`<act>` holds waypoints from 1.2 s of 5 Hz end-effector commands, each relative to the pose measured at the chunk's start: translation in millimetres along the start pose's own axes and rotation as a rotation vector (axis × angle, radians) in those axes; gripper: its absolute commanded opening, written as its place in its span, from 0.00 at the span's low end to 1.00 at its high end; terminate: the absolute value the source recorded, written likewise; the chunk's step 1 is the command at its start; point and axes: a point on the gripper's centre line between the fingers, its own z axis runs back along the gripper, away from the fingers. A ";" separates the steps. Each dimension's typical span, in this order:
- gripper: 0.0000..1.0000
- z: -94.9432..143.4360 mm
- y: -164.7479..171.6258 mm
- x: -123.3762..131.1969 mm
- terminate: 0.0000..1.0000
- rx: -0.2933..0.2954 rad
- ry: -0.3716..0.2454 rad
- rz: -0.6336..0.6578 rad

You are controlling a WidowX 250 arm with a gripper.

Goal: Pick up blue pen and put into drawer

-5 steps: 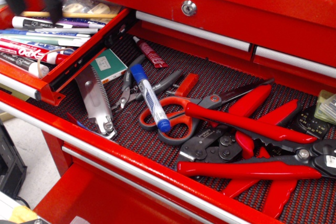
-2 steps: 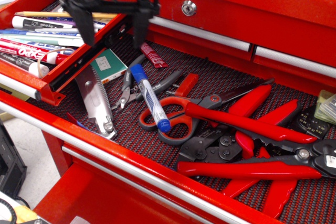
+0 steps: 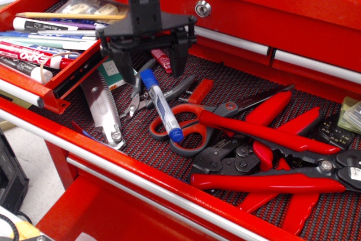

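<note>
The blue pen [image 3: 161, 104] is a thick white marker with a blue cap and blue end plug. It lies on the dark ribbed mat of the wide drawer, across the handles of the red scissors [image 3: 186, 123]. My black gripper [image 3: 150, 67] hangs open just above the pen's capped end, one finger on each side, holding nothing. The narrow red drawer [image 3: 56, 91] with the silver bar handle stands open at the left and holds several markers and a yellow pencil.
The wide drawer holds a folding saw [image 3: 103, 108], small black pliers [image 3: 141, 91], red-handled crimpers [image 3: 265, 165], a red tube [image 3: 162, 60] and a green card [image 3: 113, 71]. A red cabinet front with a lock [image 3: 203, 8] rises behind. A plastic box [image 3: 352, 114] sits far right.
My gripper has moved from above the narrow drawer at the upper left, rightward and down, to just over the blue pen's cap. The pen has not moved.
</note>
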 end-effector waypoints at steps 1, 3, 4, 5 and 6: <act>1.00 -26.8 -10.7 10.8 0.00 -0.062 -0.014 0.046; 1.00 -51.2 -5.0 1.2 0.00 -0.032 0.008 0.103; 0.00 -54.2 -3.1 -5.6 0.00 -0.026 0.024 0.120; 0.00 -43.4 -2.3 -0.8 0.00 -0.006 0.029 0.092; 0.00 -19.1 0.4 4.5 0.00 0.041 0.043 0.036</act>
